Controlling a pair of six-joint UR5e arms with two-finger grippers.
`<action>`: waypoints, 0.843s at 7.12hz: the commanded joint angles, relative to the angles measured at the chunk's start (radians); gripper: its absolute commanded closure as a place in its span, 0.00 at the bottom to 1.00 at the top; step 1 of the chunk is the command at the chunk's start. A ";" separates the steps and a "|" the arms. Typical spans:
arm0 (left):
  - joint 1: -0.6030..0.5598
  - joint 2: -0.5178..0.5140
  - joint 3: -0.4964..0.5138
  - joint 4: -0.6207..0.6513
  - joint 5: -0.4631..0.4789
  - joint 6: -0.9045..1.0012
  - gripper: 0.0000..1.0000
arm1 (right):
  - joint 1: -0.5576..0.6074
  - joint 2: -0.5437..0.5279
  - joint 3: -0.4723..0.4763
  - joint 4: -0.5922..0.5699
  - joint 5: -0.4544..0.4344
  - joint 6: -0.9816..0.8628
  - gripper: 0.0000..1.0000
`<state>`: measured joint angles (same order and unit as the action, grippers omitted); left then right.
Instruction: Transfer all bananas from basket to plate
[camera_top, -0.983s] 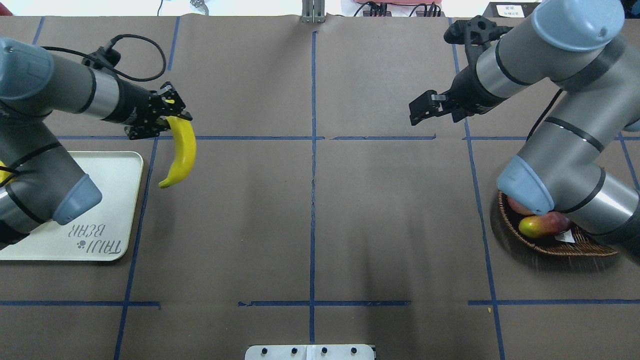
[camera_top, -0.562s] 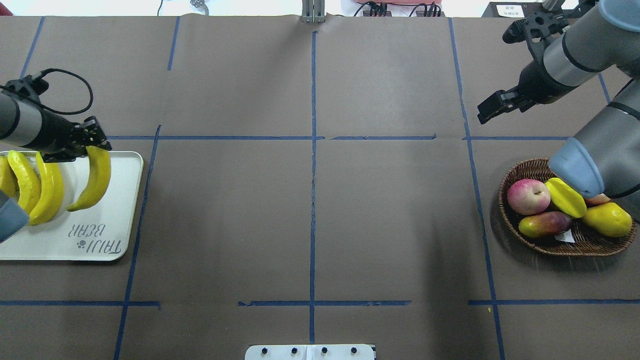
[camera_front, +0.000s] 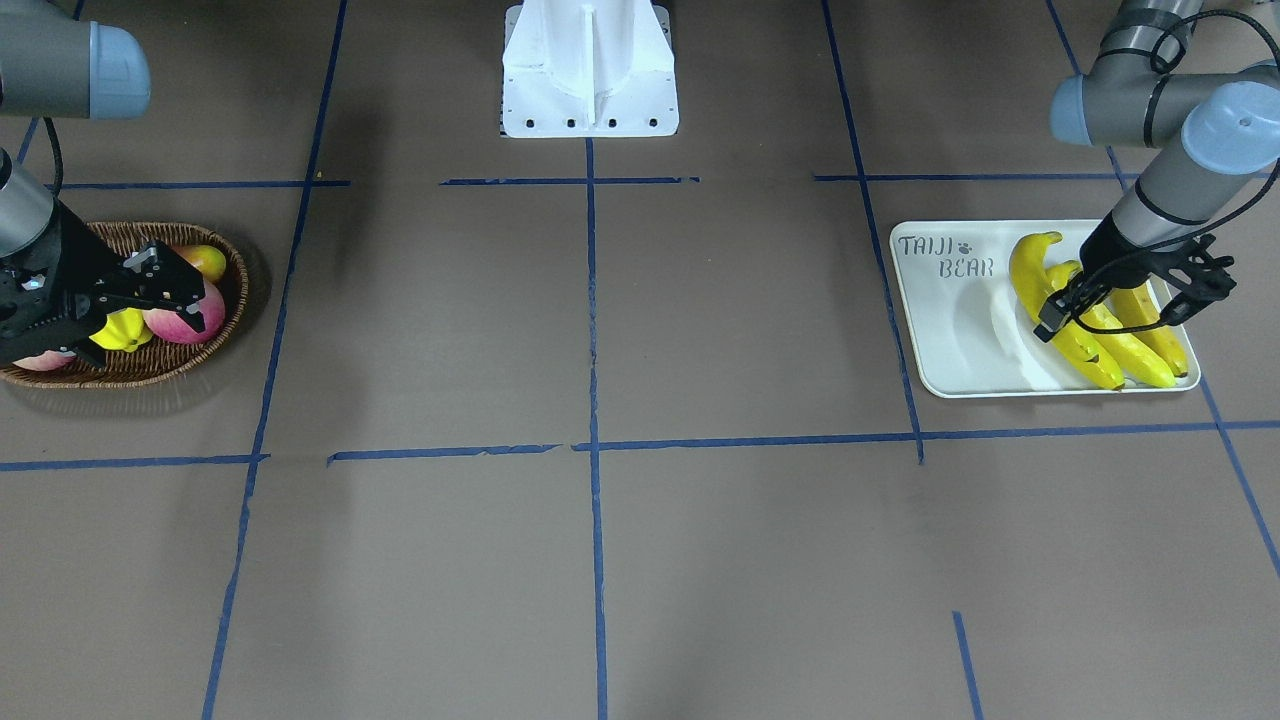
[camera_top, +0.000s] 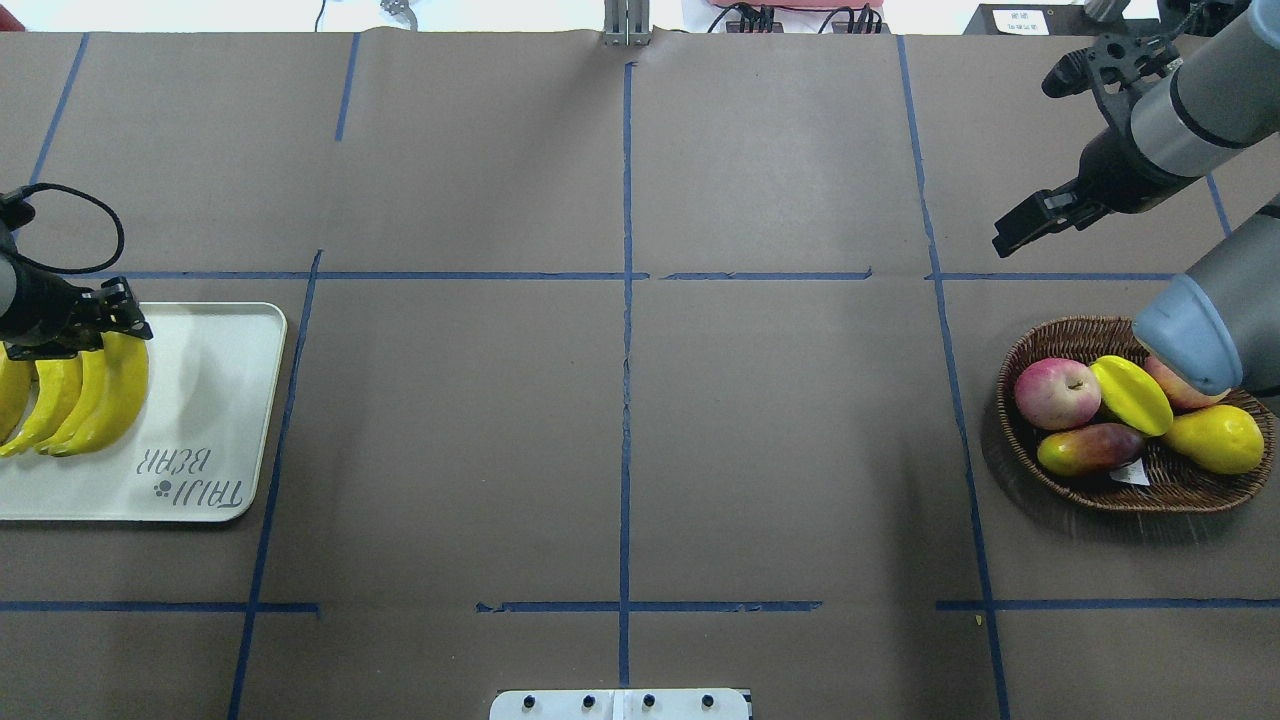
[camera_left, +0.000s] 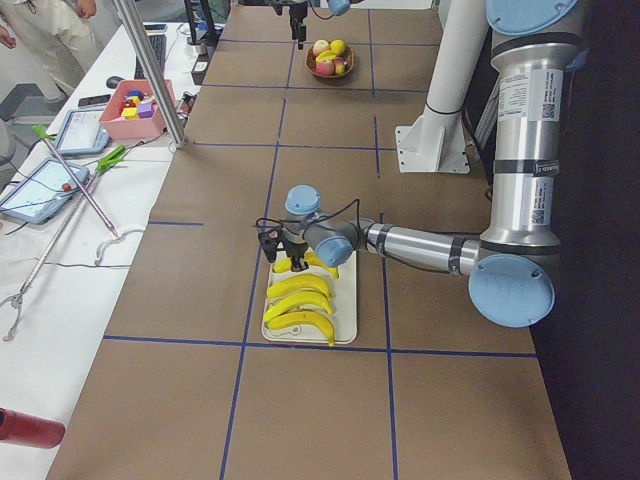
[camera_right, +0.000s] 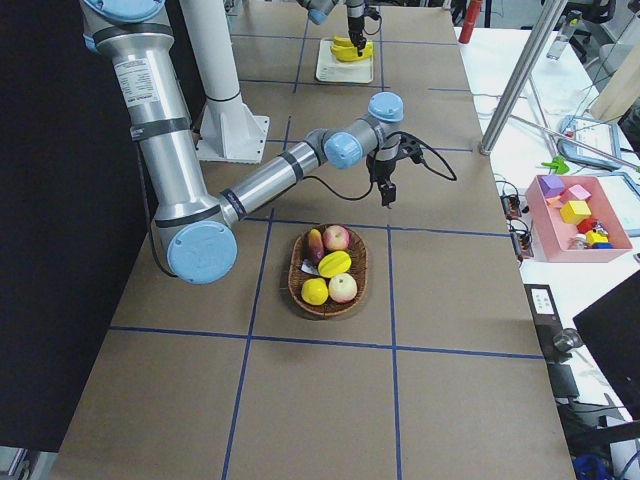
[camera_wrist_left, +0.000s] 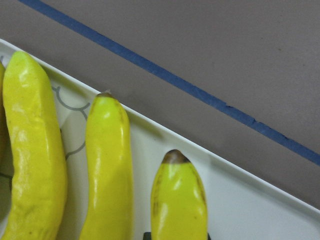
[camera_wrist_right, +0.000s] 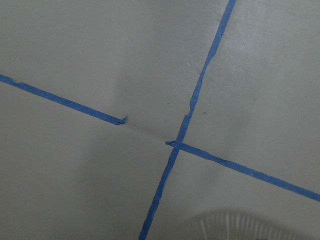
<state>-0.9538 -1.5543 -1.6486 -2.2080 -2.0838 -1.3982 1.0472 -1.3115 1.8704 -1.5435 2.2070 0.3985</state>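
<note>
The left gripper (camera_top: 112, 322) was clamped on the brown-tipped end of one banana (camera_wrist_left: 178, 200), which lay beside three other bananas (camera_top: 60, 400) — glossy, curved — on the smooth white plate (camera_top: 220, 400). They looked light, stiff and slick, best pinched near a thin end. Across the brown paper desk (camera_top: 620, 450), the wicker basket (camera_top: 1040, 480) held only other fruit (camera_top: 1058, 392). Beyond it the right gripper (camera_top: 1012, 235) hung parted and empty.

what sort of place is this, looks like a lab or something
Most likely a robotics lab set up for handling trials. The left arm and right arm work over a paper-covered table gridded with blue tape, and a side bench holds tablets and a pink bin of coloured blocks.
</note>
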 joint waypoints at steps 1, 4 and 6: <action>0.003 -0.027 0.019 0.005 0.005 -0.083 0.97 | 0.001 0.000 0.000 0.000 -0.001 -0.001 0.01; 0.001 -0.033 0.042 0.007 0.054 -0.134 0.94 | 0.001 0.000 0.000 0.002 -0.001 0.002 0.01; 0.001 -0.035 0.039 0.005 0.056 -0.099 0.01 | 0.004 0.000 0.003 0.002 0.000 0.003 0.01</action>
<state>-0.9525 -1.5878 -1.6088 -2.2023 -2.0332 -1.5170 1.0488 -1.3116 1.8714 -1.5417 2.2068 0.4013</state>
